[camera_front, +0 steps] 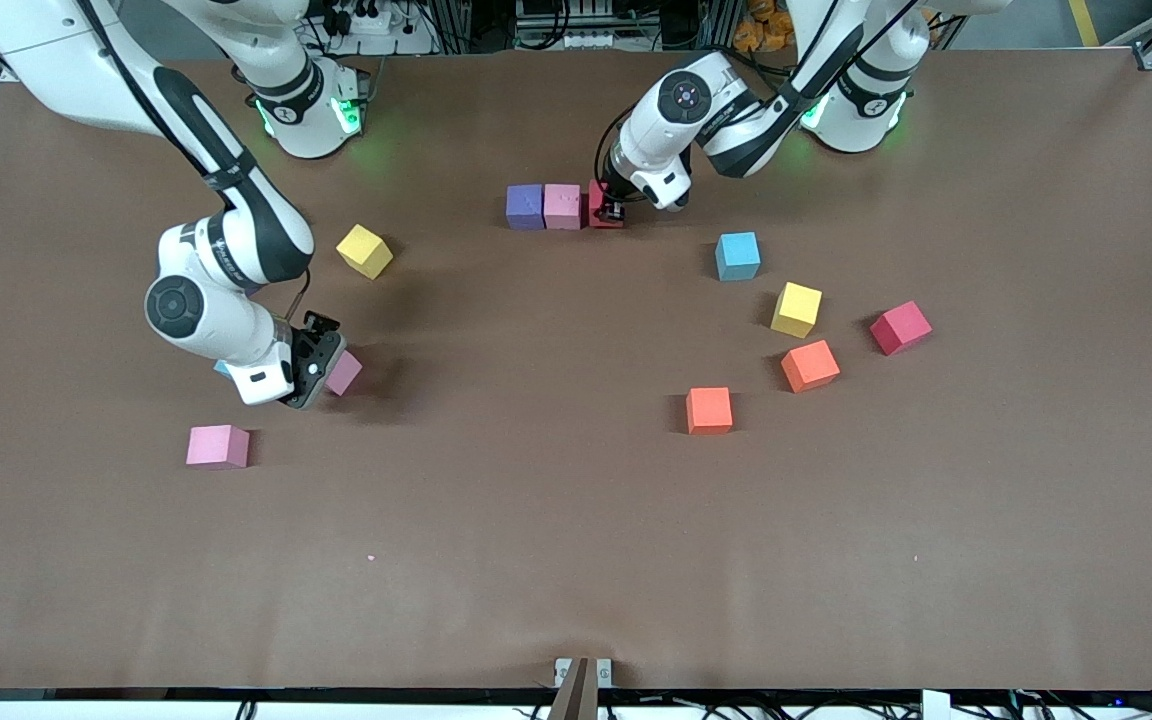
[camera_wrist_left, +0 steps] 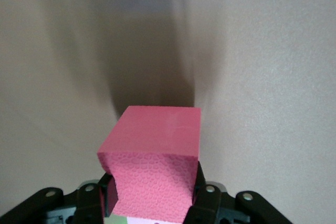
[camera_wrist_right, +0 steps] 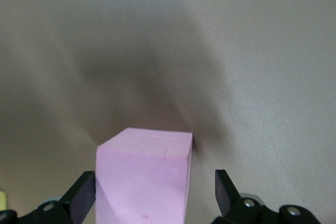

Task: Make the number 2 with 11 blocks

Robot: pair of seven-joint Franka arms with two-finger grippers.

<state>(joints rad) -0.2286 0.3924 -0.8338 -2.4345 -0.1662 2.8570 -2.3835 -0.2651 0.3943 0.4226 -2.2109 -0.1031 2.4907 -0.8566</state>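
Observation:
A purple block (camera_front: pixel 525 206) and a pink block (camera_front: pixel 562 206) stand side by side near the robots' bases. My left gripper (camera_front: pixel 608 209) is shut on a red block (camera_front: pixel 598 206) right beside the pink one; the left wrist view shows that block (camera_wrist_left: pixel 152 150) pinched between the fingers of the gripper (camera_wrist_left: pixel 152 195). My right gripper (camera_front: pixel 332 368) is open around a pale pink block (camera_front: pixel 346 373) on the table toward the right arm's end. In the right wrist view this block (camera_wrist_right: pixel 143 177) stands between the spread fingers of the gripper (camera_wrist_right: pixel 155 195), with a gap on one side.
Loose blocks lie toward the left arm's end: blue (camera_front: pixel 738 255), red (camera_front: pixel 900 327), two orange (camera_front: pixel 810 365) (camera_front: pixel 709 410), plus a yellow cube (camera_front: pixel 796 309). Another yellow cube (camera_front: pixel 364 250) and a pink block (camera_front: pixel 217 446) lie near the right arm.

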